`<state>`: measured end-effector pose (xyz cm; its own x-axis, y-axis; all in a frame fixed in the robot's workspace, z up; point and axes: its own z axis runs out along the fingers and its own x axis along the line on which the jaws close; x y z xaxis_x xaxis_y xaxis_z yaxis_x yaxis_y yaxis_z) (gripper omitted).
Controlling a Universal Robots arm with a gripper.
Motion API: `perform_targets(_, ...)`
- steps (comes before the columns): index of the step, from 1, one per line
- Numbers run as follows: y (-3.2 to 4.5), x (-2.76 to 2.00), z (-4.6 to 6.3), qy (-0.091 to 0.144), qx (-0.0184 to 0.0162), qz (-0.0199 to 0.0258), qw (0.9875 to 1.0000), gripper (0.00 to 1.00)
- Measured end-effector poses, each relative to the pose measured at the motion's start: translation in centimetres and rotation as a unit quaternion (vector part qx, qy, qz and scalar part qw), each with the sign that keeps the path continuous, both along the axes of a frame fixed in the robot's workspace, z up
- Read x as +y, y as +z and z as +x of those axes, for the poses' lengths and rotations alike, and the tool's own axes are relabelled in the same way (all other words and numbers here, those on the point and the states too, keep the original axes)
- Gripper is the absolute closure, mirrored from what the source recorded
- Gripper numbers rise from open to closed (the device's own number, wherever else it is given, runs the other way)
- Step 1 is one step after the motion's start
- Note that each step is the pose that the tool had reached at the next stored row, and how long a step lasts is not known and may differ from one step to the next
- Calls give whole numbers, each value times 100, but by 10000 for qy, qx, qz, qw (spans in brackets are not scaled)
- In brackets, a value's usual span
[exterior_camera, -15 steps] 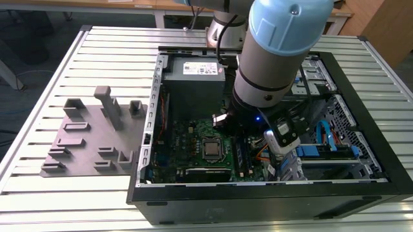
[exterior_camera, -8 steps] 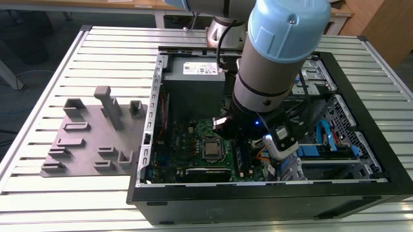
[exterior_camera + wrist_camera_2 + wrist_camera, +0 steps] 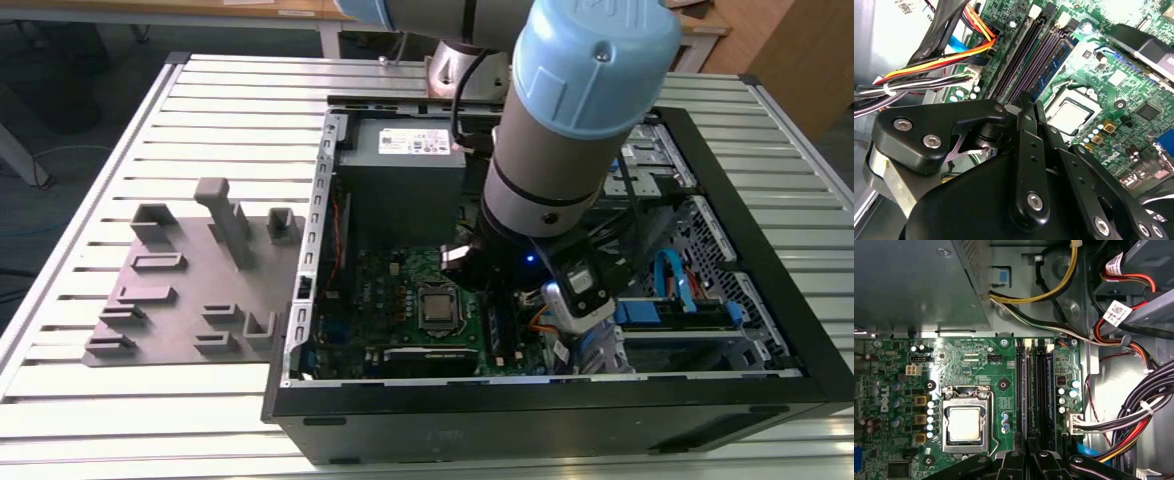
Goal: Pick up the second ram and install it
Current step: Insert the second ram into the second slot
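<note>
My pincer is down inside the open computer case, which lies on the slatted worktop toward its far edge and the exterior view's right side. In both wrist views its black fingers sit close together, narrowed right over the memory slots beside the processor socket on the motherboard. I see one blue ram stick with black chips seated in a slot in the second wrist view; whether that is the second ram, or whether a stick is pinched between my fingers, I cannot tell. A grey fixture plate rests on the worktop beside the case, toward the exterior view's left. Bundled cables run along the motherboard's edge next to the slots.
</note>
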<state>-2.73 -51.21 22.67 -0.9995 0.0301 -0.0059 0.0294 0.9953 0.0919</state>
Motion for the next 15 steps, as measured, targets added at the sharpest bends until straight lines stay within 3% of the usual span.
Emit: perform_targets(15, -47, 20, 15, -58, 0, -35, 10000, 89)
